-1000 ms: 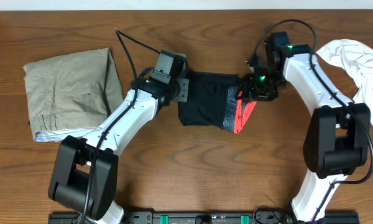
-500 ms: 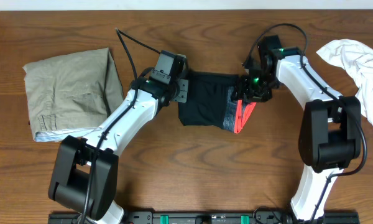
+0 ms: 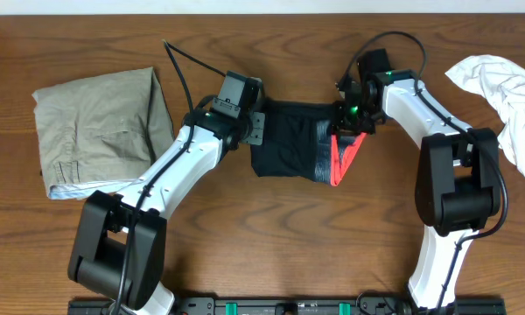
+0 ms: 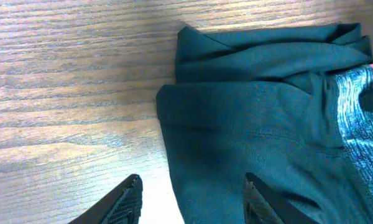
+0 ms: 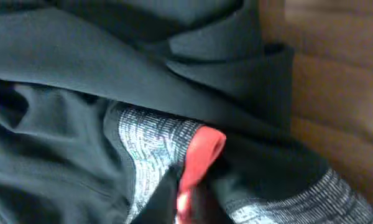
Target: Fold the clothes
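**Right claw pinches the waistband; left claw waits open at the far fold**

The black leggings (image 3: 284,140) lie in a compact bundle at the middle of the bench (image 3: 245,245), a little toward the back edge. The bundle's long axis runs left to right between the two arms. The grey waistband (image 3: 324,153) with its coral-red edge (image 3: 343,159) forms the end nearer the right arm.

The right claw (image 3: 344,122) sits on that end at its rear corner. It is closed, and the right wrist view shows the coral edge bunched into a peak just where the jaws meet, so it looks to be holding the waistband.

The left claw (image 4: 193,202) hangs over the opposite end with its jaws about half apart and holding nothing. Of its fingers (image 4: 127,200), one is over bare wood and the other over black cloth, so they straddle the left folded edge. Whether they touch the cloth I cannot tell.

The coming move likely turns on the right arm, which already has the waistband: carrying it leftward along the long axis would lay it over the bundle toward the left claw.

The khaki trousers (image 3: 101,131) lie folded near the left edge, well apart. The white garment (image 3: 507,87) is crumpled at the right edge, not yet folded.
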Motion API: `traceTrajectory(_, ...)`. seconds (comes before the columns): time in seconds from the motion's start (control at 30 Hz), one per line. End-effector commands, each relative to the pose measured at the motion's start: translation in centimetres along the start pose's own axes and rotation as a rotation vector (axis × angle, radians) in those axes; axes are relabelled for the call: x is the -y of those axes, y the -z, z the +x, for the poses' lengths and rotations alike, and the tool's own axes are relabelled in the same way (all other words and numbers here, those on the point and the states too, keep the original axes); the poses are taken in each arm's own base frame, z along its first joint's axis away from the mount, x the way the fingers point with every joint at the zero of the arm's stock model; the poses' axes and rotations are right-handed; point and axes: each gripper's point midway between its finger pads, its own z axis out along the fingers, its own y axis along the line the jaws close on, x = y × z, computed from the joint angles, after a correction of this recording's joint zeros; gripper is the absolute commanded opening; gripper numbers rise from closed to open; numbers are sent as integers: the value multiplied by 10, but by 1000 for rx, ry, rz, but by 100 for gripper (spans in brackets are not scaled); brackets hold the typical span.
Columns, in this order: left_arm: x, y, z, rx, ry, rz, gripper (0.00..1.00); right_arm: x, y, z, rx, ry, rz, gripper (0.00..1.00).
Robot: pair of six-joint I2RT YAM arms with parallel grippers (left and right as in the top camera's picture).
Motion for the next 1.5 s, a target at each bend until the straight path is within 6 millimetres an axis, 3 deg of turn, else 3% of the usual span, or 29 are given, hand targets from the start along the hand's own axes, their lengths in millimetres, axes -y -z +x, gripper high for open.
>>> traceTrajectory(0.0,-3,9,-9,24,-9,-14,52,-9,1,-2,3,10,-27,1)
traceTrajectory(0.07,-3,9,-7,18,-9,-15,53,-10,12,-8,28,10,-30,1)
traceTrajectory(0.23,-3,9,-8,19,-9,-15,53,-16,64,-27,151,22,-42,1)
traceTrajectory(0.4,-3,9,-8,19,-9,-16,52,-2,101,-24,205,-38,12,1)
traceTrajectory(0.73,-3,9,-7,19,-9,-16,52,35,90,2,109,-122,181,1)
traceTrajectory(1.03,-3,9,-7,18,-9,-16,53,73,85,14,101,-207,362,2)
traceTrajectory(1.3,-3,9,-7,18,-9,-16,53,76,84,19,85,-221,368,18)
traceTrajectory(1.47,-3,9,-7,18,-9,-16,52,78,79,26,73,-256,376,21)
